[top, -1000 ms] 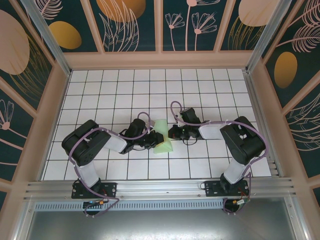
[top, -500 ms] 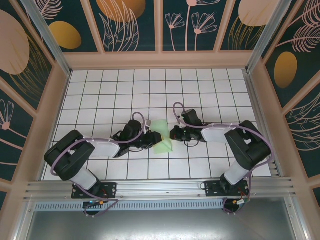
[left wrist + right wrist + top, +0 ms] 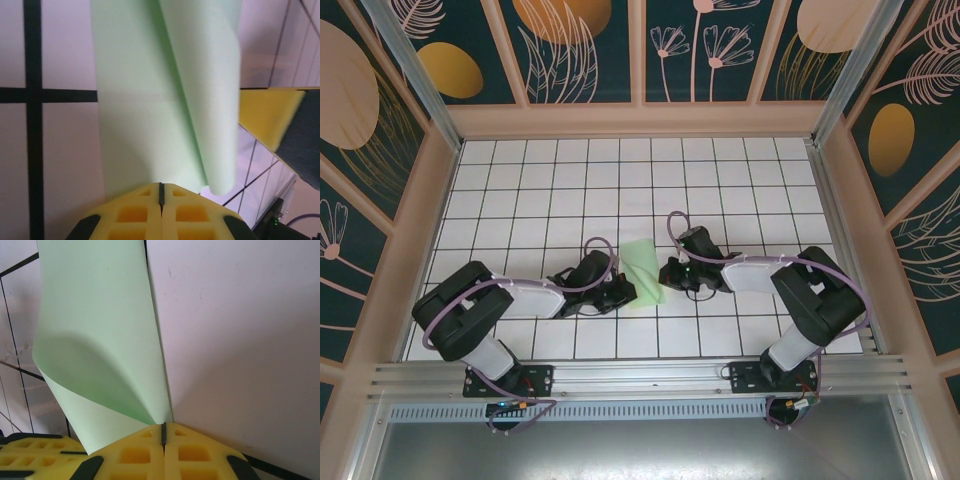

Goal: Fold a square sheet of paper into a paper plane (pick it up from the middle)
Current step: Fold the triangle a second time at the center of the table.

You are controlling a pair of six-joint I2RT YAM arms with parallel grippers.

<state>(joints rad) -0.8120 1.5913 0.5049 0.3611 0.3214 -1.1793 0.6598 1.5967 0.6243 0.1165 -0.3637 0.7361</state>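
The square sheet of paper point(image 3: 645, 268), pale mint green, lies folded over at the middle of the tiled table, one flap curling up. My left gripper point(image 3: 623, 292) is at its near left corner. In the left wrist view the jaws point(image 3: 161, 192) are shut on the near edge of the paper point(image 3: 150, 100). My right gripper point(image 3: 666, 272) meets the sheet from the right. Its jaws point(image 3: 163, 432) are shut on a corner of the raised flap point(image 3: 100, 330). A yellow right fingertip point(image 3: 267, 117) shows beside the curl, and yellow left fingers point(image 3: 35, 452) sit under the flap.
The white grid table point(image 3: 570, 190) stretches bare behind and to both sides of the arms. Patterned walls with pale frames enclose it. An aluminium rail point(image 3: 640, 375) carrying both arm bases runs along the near edge.
The left arm has shifted a little sideways, and its gripper has shut at the paper's edge. The sheet looks narrower and more tilted. The right gripper has barely moved.
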